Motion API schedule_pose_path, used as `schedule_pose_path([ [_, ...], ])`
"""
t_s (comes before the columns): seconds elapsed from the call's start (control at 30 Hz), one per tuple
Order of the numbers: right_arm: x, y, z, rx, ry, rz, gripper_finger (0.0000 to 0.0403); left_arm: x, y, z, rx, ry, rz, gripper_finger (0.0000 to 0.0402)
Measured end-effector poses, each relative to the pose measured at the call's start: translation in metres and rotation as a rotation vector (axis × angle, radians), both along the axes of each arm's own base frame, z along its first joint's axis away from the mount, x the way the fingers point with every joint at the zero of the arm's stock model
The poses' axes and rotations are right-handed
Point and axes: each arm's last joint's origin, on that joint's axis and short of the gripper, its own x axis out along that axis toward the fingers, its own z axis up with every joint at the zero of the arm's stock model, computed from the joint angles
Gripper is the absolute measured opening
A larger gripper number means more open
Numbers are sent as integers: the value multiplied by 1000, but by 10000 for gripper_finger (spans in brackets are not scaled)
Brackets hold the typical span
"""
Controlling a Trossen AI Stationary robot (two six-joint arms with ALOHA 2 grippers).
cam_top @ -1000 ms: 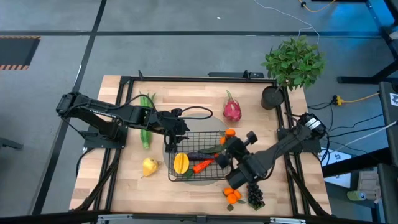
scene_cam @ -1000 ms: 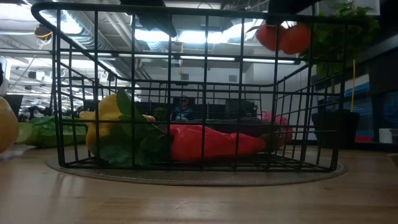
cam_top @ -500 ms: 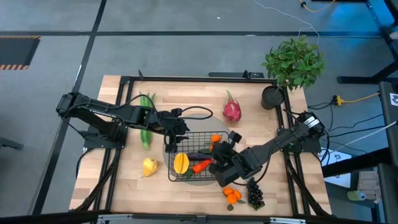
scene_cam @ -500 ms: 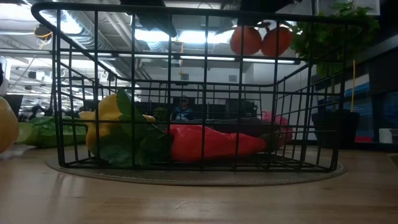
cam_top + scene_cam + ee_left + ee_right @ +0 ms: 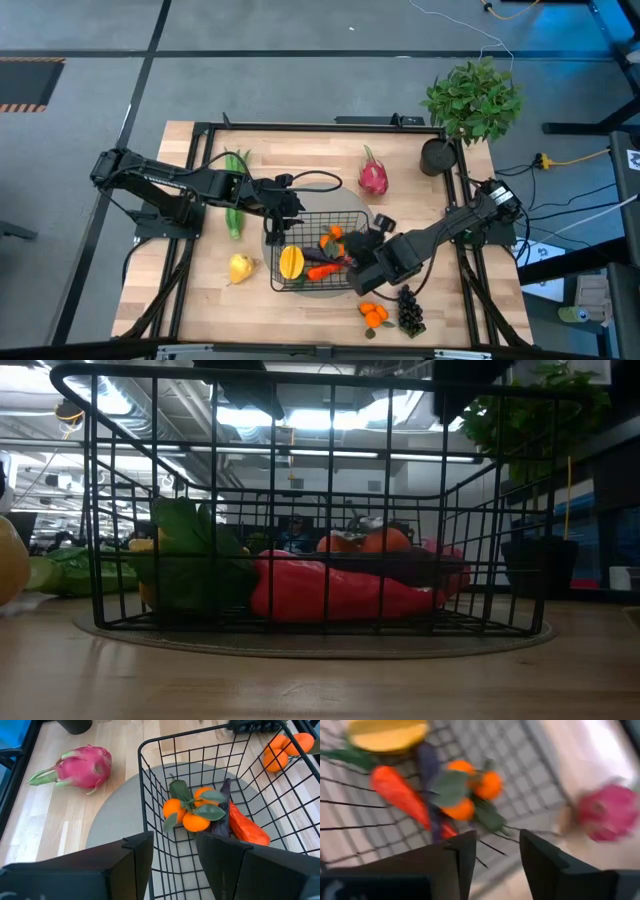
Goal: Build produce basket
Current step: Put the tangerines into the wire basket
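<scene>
The black wire basket (image 5: 315, 252) stands on a grey round mat mid-table. Inside lie a leafy cluster of small oranges (image 5: 192, 812), an orange carrot (image 5: 247, 830), a purple eggplant (image 5: 222, 802) and a yellow fruit (image 5: 291, 263). The oranges lie beside the eggplant, on its far side. My right gripper (image 5: 497, 840) hangs open over the basket's right half (image 5: 355, 252), touching nothing. My left gripper (image 5: 175, 857) stands at the basket's far left corner (image 5: 278, 215), above its wall. My left gripper hovers above the basket, with no wall between its fingers. The fingers slant down from the table's left. The basket stands flat on its mat.
Outside the basket lie a pink dragon fruit (image 5: 373, 177) at the far side, green stalks (image 5: 234, 195) and a yellow fruit (image 5: 241, 267) at the left, more oranges (image 5: 375, 315) and dark grapes (image 5: 410, 312) at the near right. A potted plant (image 5: 472, 100) stands at the far right corner.
My right gripper has carried the oranges from above the basket's right rim toward the table's left, rolled its wrist and opened. The oranges have dropped into the basket beside the eggplant, on its far side. The carrot and the green leaves have shifted a little.
</scene>
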Motion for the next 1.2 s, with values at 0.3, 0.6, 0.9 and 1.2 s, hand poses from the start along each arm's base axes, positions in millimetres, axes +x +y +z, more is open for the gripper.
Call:
schedule_pose_path([
  [0.3,-38,18,15,-57,14,-194,131,0,0,0,0,0,0,138],
  [0.6,-63,47,-5,-20,-50,-299,131,0,0,0,0,-1,0,138],
  [0.9,-75,68,-20,155,-116,-457,131,0,0,0,0,0,0,138],
  [1.2,-72,95,-33,408,-180,-465,131,0,-1,0,-5,4,0,138],
])
